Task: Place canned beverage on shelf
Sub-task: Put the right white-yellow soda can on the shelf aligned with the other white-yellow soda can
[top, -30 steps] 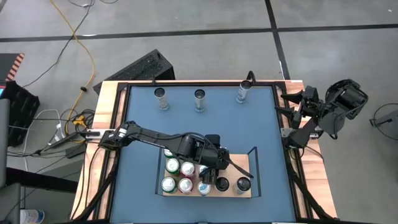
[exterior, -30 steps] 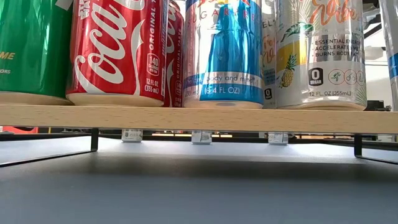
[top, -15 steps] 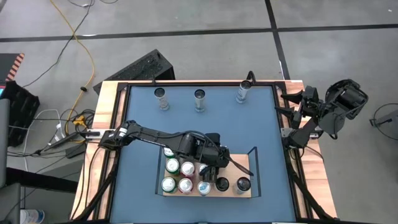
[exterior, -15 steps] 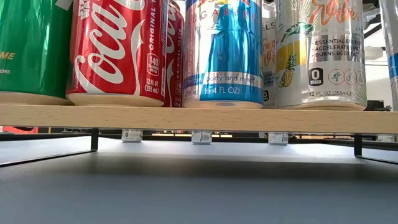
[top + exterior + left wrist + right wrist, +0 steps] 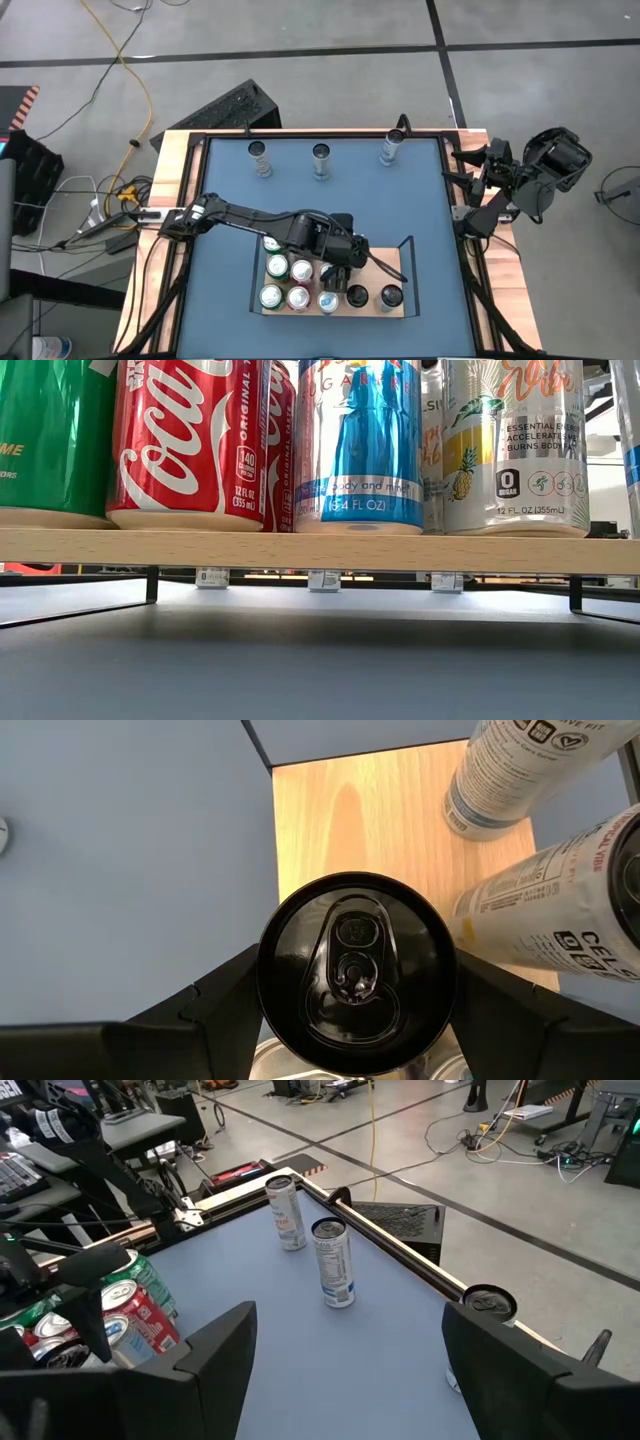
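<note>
Since a second ago, high view: left gripper (image 5: 337, 268) almost still over the shelf (image 5: 392, 262); right gripper (image 5: 470, 190) parked, wide open. Left wrist view: black-top can (image 5: 356, 972) clamped upright between the fingers (image 5: 222, 1005), shelf board directly underneath.

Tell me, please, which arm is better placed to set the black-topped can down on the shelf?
Left. The left gripper is shut on the black-topped can directly above the shelf. The right gripper is open at the table's right edge.
</note>
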